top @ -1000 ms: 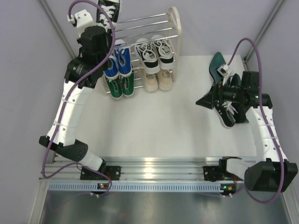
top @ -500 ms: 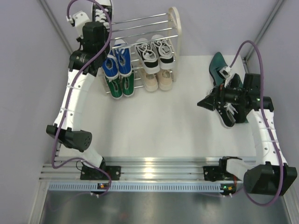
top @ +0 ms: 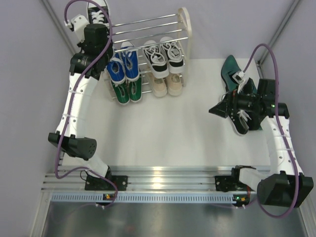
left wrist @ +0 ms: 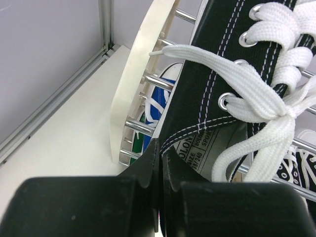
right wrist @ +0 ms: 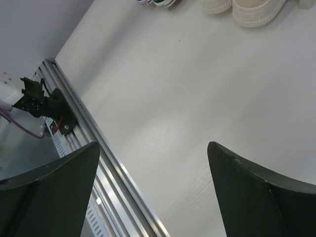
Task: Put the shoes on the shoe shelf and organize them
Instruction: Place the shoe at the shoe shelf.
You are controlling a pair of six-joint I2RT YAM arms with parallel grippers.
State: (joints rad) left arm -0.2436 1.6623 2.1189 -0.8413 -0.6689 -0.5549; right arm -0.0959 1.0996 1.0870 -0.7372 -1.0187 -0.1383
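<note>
Shoes on the shoe shelf (top: 183,22), upper centre, we count as eight: blue sneakers (top: 118,71), green sneakers (top: 121,94), black-and-white sneakers (top: 155,59), beige sneakers (top: 159,86), two each. Upper left, our left gripper (left wrist: 159,148), arm stretched high, pinches a ninth, a black sneaker (left wrist: 207,98), by its collar beside the shelf's cream panel. Our right gripper (right wrist: 152,148) gapes empty over the white table (top: 163,128), near several dark shoes (top: 229,69) at right.

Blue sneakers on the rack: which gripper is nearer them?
Left. The left gripper, shut on a black-and-white sneaker, is at the left end of the rack beside the blue sneakers; the right gripper is far across the table by the dark green shoes.
</note>
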